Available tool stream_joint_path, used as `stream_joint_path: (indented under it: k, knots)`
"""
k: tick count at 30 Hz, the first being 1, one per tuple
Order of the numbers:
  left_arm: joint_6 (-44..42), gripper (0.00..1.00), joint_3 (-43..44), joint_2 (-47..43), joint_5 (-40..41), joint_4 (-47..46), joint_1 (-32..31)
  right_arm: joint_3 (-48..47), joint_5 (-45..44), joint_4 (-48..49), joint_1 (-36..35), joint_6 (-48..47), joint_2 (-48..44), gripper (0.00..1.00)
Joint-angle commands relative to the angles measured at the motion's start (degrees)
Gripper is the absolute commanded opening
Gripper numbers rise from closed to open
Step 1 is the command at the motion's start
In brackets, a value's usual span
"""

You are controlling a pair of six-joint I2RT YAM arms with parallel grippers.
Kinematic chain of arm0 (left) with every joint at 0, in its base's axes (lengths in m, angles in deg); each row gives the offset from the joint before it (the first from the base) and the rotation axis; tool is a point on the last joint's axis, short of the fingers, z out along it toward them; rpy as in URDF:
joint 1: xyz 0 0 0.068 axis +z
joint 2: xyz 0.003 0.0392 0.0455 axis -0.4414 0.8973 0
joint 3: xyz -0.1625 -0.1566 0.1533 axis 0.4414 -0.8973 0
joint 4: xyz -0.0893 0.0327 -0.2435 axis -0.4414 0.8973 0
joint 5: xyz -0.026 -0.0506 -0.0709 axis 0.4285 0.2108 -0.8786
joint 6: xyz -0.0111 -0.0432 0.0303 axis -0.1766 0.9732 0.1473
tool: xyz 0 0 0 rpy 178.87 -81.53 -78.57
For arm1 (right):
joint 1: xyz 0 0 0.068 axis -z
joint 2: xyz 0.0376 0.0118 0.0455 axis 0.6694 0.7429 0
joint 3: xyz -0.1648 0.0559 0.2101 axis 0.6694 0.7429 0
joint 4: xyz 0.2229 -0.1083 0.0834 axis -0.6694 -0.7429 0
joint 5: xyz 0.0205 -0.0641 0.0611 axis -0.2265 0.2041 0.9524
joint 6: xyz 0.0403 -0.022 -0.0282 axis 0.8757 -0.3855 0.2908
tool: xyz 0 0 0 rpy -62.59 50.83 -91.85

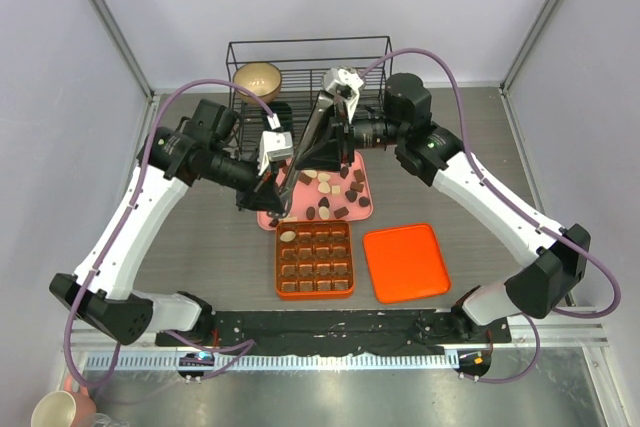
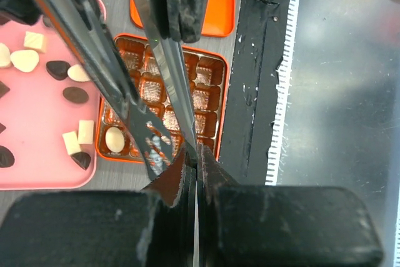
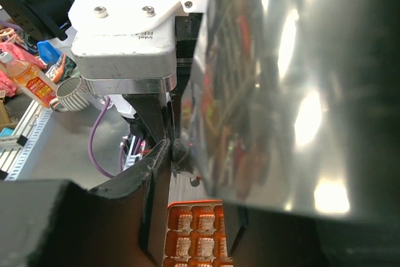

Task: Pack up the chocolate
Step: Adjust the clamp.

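Note:
Chocolate pieces (image 1: 340,192) in dark brown, tan and cream lie scattered on the pink tray (image 2: 37,154). One cream piece (image 2: 114,140) sits in a corner cell of the orange gridded box (image 1: 315,259), which lies just in front of the tray. My left gripper (image 2: 197,154) hovers over the box's far edge, shut on a pair of metal tongs (image 2: 169,73) that spread away from it. My right gripper (image 3: 200,179) reaches in from the opposite side above the tray. It is open, with a shiny tong arm (image 3: 269,79) lying along its right finger.
The flat orange lid (image 1: 405,262) lies right of the box. A black wire basket (image 1: 310,57) and a tan bowl (image 1: 258,79) stand behind the tray. A mug (image 1: 55,409) sits off the table at the near left.

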State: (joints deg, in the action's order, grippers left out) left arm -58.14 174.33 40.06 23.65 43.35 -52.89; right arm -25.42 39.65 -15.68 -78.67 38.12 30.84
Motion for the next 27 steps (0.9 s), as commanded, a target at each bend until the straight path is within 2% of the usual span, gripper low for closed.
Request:
stream_joint_path:
  k: [1,5,7,11,14,20,27]
  knots:
    - [-1.1,0.01,0.9,-2.4,-2.3,19.0,-0.9,-2.5,-4.0,6.0,1.2,-0.2,-1.5,0.37]
    - [-1.3,0.01,0.9,-2.5,-2.3,19.0,-0.9,-2.4,-0.2,6.7,1.2,1.8,-0.8,0.32]
    - [-1.4,0.01,0.9,-2.6,-2.1,19.1,-1.0,-2.2,3.4,7.6,1.2,3.3,-0.5,0.32]
    - [-1.4,0.00,0.8,-2.9,-1.7,19.1,-1.0,-1.8,4.9,8.2,1.3,5.1,-0.2,0.33]
    - [-1.4,0.00,1.0,-3.1,-1.5,19.1,-1.0,0.7,4.6,17.9,1.3,11.5,-0.7,0.36]
    - [-1.0,0.00,1.3,-3.4,-0.7,19.0,-1.1,1.9,3.8,23.3,1.1,18.6,-0.2,0.40]
    - [-0.8,0.00,1.3,-3.4,0.3,19.1,-1.5,2.5,5.7,20.2,0.7,19.9,-0.1,0.40]
